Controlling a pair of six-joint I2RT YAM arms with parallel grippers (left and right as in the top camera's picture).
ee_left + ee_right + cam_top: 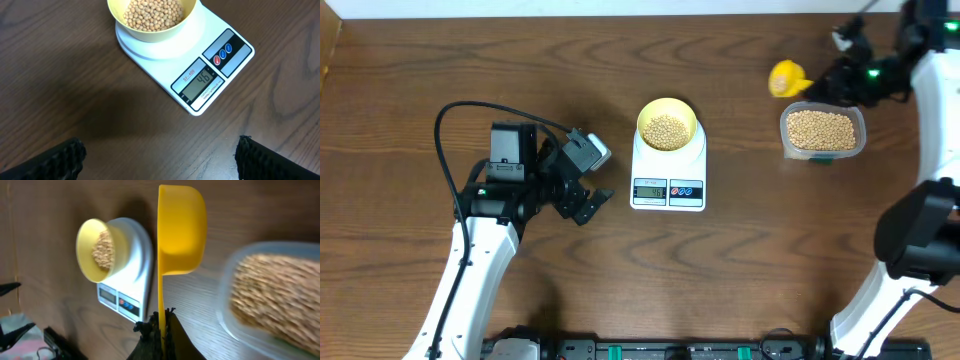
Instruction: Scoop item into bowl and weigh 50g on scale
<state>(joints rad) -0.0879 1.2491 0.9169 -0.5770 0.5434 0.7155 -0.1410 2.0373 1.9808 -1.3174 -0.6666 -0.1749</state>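
Observation:
The pale yellow bowl [667, 124] stands on the white scale [668, 185], partly filled with tan beans [667, 130]; the same bowl [152, 17] and scale [200, 75] fill the top of the left wrist view. My left gripper [588, 200] hangs open above the table left of the scale, its fingertips [60, 157] wide apart with nothing between. My right gripper [161, 322] is shut on the handle of a yellow scoop [180, 232], held on edge near a clear tub of beans [822, 130]. The scoop [786, 78] hangs left of that tub.
The right arm's white link [930, 110] runs down the table's right side. The left arm and its cable [470, 110] occupy the left. Dark wooden table [740, 280] surrounds everything.

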